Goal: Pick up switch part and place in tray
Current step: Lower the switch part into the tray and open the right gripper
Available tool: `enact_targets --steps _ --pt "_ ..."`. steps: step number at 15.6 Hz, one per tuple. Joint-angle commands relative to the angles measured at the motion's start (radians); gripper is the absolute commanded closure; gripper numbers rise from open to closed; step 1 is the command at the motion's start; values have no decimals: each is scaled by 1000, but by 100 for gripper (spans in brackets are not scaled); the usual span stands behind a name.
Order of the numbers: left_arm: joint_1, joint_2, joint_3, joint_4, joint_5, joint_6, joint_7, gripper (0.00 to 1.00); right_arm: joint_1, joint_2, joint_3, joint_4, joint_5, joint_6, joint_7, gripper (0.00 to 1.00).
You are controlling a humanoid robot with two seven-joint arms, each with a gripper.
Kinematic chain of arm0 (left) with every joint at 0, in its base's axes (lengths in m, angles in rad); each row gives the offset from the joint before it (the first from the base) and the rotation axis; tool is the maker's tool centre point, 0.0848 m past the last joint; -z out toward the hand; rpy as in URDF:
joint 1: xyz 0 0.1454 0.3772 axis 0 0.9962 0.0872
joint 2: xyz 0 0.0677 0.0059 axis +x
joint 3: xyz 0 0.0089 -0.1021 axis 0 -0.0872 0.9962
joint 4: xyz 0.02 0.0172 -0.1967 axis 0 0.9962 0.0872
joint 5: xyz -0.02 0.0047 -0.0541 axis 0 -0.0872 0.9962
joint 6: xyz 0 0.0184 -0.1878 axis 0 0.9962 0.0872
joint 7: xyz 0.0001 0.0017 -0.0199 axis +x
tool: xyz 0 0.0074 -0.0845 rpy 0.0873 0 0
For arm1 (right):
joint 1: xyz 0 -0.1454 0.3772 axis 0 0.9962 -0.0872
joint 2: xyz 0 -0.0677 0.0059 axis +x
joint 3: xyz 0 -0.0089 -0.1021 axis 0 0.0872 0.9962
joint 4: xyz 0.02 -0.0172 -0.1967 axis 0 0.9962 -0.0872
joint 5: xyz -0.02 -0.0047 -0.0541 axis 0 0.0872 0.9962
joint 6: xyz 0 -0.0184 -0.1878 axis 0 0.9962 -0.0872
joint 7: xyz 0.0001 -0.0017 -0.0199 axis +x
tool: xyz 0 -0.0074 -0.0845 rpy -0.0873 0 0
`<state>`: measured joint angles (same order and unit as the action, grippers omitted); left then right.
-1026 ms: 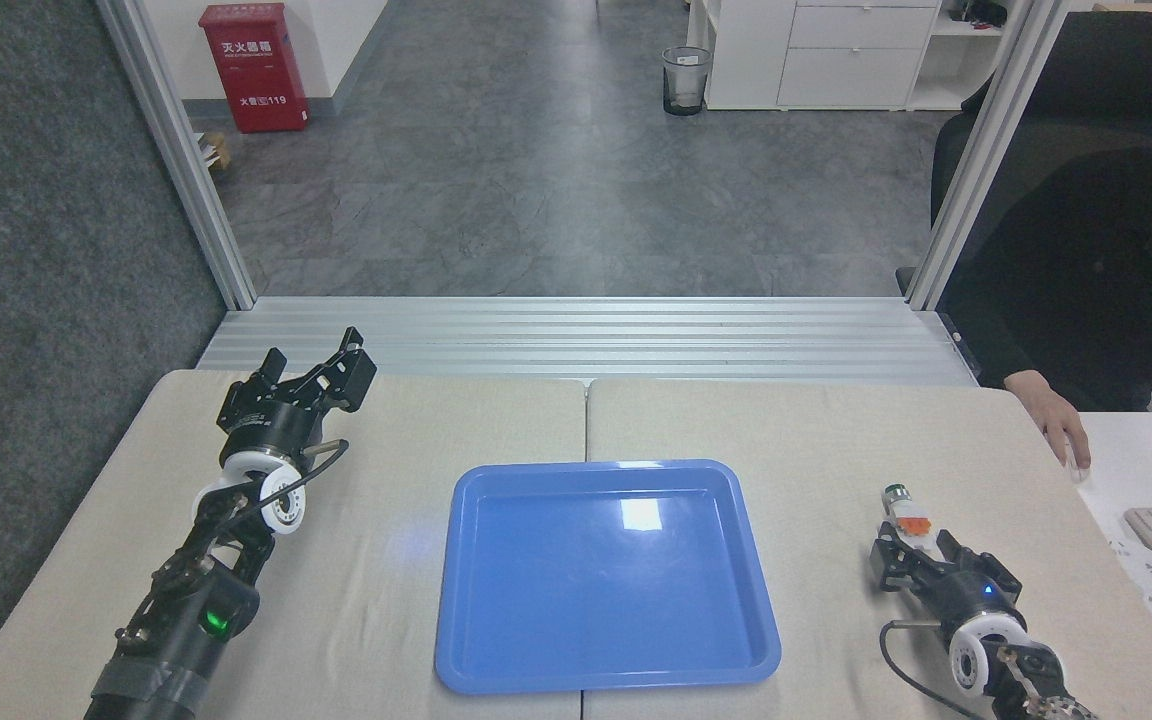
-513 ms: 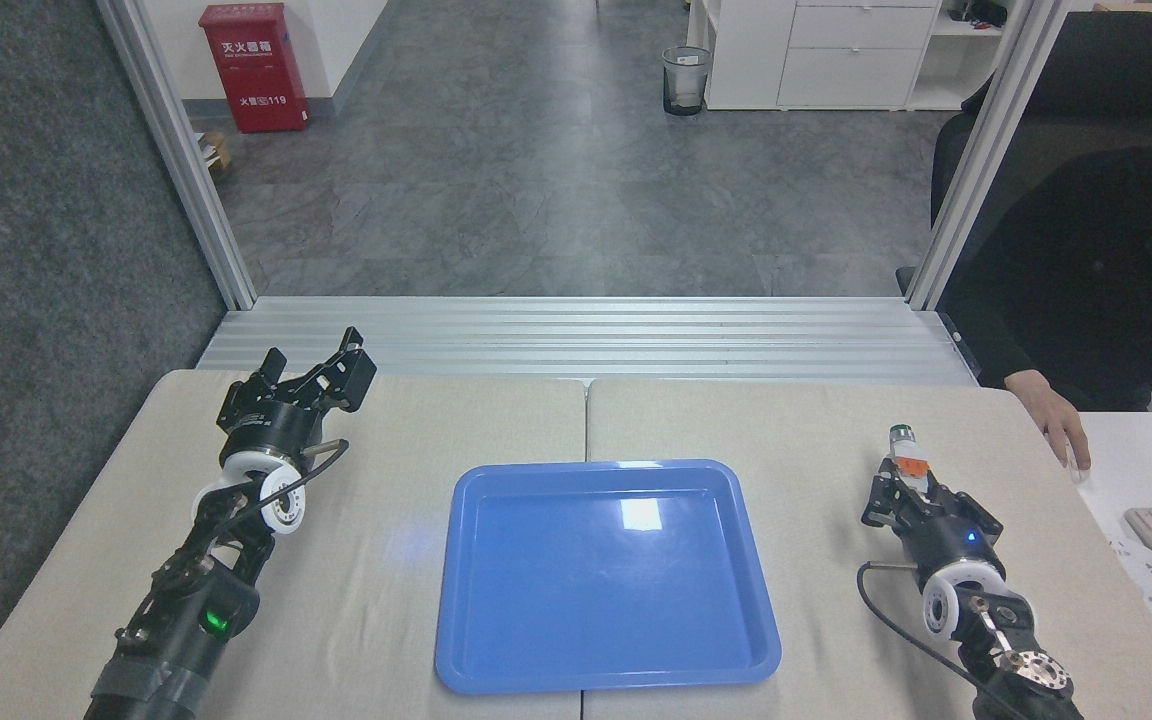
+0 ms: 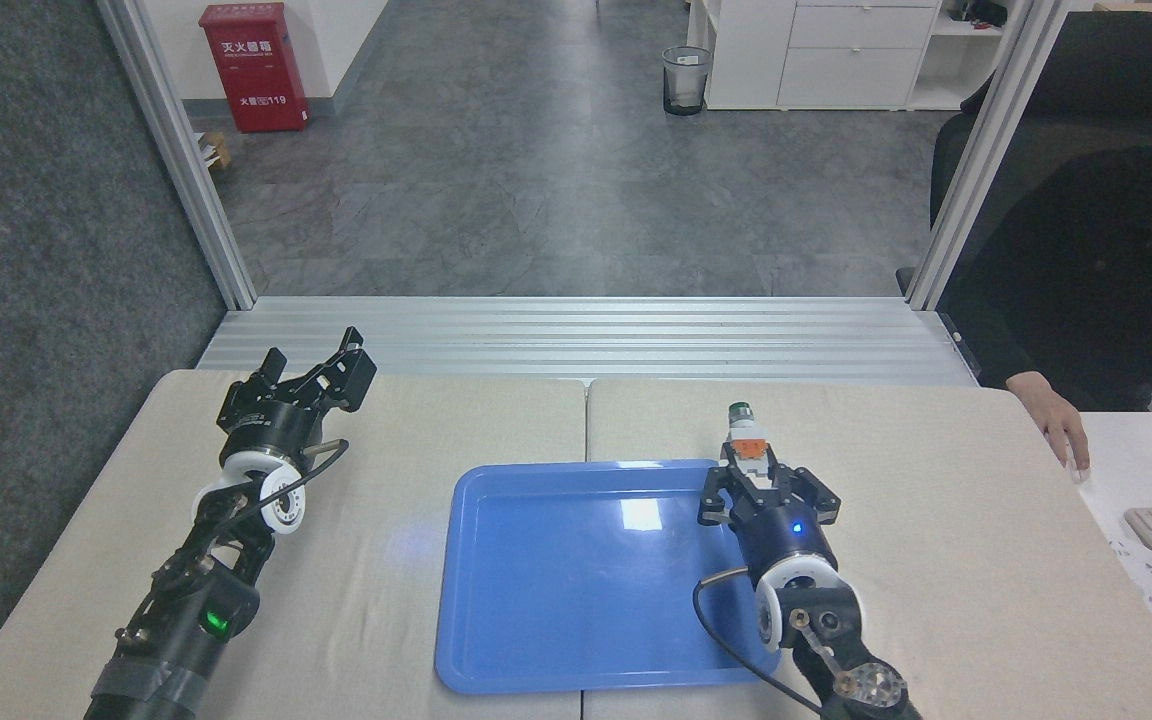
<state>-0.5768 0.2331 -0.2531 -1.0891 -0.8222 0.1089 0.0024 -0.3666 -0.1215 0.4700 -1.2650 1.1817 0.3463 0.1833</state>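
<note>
1. Since the earlier frames your right pincer (image 3: 758,478) has carried the part (image 3: 748,448) from the right of the tabletop (image 3: 936,560) leftward, to the tray's (image 3: 536,640) far right corner.
2. Your right pincer is clenched on the part, whose round end points away from you.
3. You can see the part over the tray's far rim, not yet lying in the tray.
4. Your left pincer (image 3: 321,365) has stayed at the far left, fingers apart, holding nothing.
</note>
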Motion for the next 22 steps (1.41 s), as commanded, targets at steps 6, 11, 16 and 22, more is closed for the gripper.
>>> enact_targets --steps 6,11,16,22 --pt "0 0 0 0 0 0 -1 0 98 109 394 42 65 63 33 75" --pt "0 0 0 0 0 0 -1 0 78 120 251 44 49 53 25 0" --pt "0 0 0 0 0 0 -1 0 -168 119 -19 50 50 51 16 0" --pt "0 0 0 0 0 0 -1 0 -201 -217 -243 162 -32 -228 -48 0"
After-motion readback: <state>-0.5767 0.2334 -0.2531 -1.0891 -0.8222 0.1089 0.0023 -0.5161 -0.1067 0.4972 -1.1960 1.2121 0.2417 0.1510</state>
